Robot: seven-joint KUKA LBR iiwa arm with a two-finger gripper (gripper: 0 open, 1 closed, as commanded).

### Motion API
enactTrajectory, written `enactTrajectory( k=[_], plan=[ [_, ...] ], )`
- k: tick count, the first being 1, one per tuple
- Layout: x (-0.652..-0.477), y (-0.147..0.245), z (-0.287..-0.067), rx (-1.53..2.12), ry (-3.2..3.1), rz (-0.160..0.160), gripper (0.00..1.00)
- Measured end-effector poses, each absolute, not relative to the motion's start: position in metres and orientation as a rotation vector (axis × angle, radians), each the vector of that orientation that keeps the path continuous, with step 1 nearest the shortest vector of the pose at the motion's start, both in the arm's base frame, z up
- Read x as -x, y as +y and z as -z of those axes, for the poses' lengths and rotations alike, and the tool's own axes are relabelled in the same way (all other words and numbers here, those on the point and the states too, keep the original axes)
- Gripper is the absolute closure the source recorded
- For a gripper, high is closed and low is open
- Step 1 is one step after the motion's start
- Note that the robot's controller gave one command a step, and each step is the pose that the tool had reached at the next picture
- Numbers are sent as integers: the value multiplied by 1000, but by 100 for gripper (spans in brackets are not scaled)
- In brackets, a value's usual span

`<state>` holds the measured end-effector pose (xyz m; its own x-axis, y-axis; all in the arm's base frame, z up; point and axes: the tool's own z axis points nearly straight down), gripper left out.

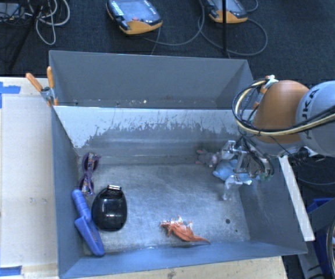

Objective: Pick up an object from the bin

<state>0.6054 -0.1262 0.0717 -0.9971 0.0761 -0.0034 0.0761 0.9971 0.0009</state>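
A purple loop [88, 170], a blue tool [87, 224] and a black rounded object [109, 209] are seen at the left of the bin [150, 92], and an orange toy [182, 231] at the front. At the right, a pale blue thing [222, 172] is overhung by the gripper [238, 171]; how its jaws stand cannot be told.

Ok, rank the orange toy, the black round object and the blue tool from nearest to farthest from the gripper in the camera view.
1. Orange toy, by the bin's lower wall, nearest the gripper at the right.
2. Black round object, lower left of the floor.
3. Blue tool, along the left wall, farthest.
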Motion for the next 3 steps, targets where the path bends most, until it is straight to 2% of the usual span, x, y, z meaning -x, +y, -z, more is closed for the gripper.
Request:
enactTrajectory(
  k=[1, 2, 3],
  plan=[
    [-585, -134, -74, -366, 3107, 2, 100],
    [-585, -134, -74, -365, 3107, 2, 100],
    [-591, -132, -213, -422, 3111, 0, 100]
  ],
)
